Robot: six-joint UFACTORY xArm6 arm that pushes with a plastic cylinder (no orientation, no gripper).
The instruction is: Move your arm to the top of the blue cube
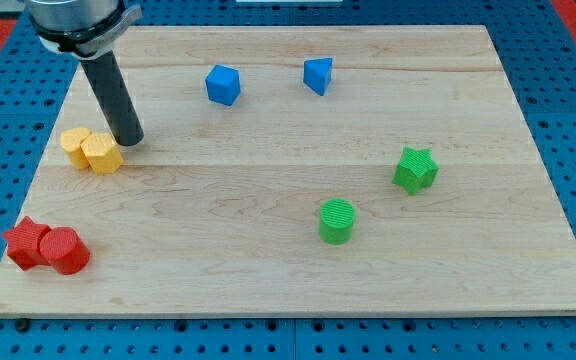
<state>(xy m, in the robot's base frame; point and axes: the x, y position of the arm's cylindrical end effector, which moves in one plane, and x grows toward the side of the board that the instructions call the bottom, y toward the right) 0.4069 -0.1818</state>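
The blue cube (223, 84) sits on the wooden board (288, 270) near the view's top, left of centre. My tip (131, 141) rests on the board at the view's left, below and well to the left of the blue cube. It touches or nearly touches the right side of a yellow block (102, 153), which sits against a second yellow block (75, 144).
A blue triangular block (318, 75) lies right of the blue cube. A green star block (415, 169) and a green cylinder (336, 221) are at the view's right. A red star block (26, 240) and a red cylinder (65, 251) sit at the bottom left.
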